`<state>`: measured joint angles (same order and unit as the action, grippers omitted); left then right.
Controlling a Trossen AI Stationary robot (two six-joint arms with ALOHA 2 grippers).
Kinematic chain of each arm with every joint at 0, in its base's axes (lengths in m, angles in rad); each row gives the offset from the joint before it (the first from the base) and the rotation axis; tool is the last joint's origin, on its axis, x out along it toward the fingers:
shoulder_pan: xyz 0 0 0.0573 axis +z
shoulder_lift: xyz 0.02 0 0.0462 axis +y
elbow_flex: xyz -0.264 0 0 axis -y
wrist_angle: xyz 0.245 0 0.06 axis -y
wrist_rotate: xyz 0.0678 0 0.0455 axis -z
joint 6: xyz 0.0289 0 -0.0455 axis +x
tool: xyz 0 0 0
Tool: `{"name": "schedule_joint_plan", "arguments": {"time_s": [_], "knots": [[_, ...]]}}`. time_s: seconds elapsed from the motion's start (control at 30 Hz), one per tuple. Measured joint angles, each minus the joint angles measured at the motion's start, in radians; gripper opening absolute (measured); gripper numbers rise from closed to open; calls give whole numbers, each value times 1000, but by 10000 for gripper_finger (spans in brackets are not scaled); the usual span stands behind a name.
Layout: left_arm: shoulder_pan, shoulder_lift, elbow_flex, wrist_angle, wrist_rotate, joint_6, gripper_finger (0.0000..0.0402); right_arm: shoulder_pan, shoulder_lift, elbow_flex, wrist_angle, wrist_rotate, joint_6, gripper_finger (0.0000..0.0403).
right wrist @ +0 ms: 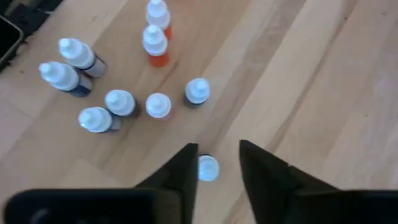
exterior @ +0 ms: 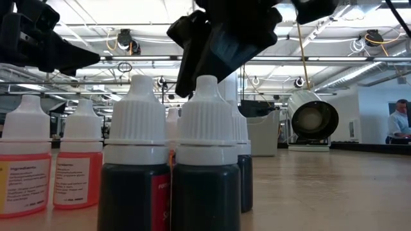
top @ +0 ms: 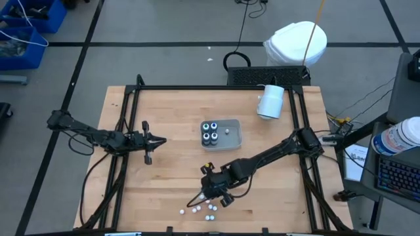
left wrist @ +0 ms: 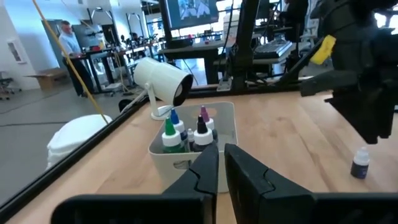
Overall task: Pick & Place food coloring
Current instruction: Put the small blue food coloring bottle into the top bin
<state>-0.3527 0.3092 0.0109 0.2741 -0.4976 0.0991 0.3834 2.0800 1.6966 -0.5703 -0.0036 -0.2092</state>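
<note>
From above, the right hand [top: 211,191] hangs over loose food coloring bottles [top: 197,210] clustered at the bench's [top: 164,118] near edge, while five more stand in the grey tray [top: 233,136] at center, evidently the drop-off. At bench height, white-capped bottles crowd the lens. The left hand [left wrist: 219,163], fingers nearly together and empty, waits facing the tray. The right wrist camera shows parted fingers straddling one upright bottle [right wrist: 208,168], apparently lining up a grasp.

Right pincer [right wrist: 214,163] points steeply down with fingers parted, while the left pincer [top: 159,140] waits level, nearly closed.
</note>
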Motion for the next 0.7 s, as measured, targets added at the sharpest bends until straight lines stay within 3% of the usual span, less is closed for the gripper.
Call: {"name": "schedule_joint_plan", "arguments": {"time_s": [0.13, 0.27, 0.4, 0.7], "knots": [[0, 0, 0, -11, 0, -13, 37, 12, 0, 0, 8, -1, -36, 173], [0, 0, 0, -12, 1, -20, 37, 8, 0, -1, 7, -40, -47, 201], [0, 0, 0, -15, 2, -22, 37, -7, 0, -38, 70, -99, -47, 207], [0, 0, 0, -20, 3, -19, 37, -33, 0, -152, 193, -102, -52, 207]]}}
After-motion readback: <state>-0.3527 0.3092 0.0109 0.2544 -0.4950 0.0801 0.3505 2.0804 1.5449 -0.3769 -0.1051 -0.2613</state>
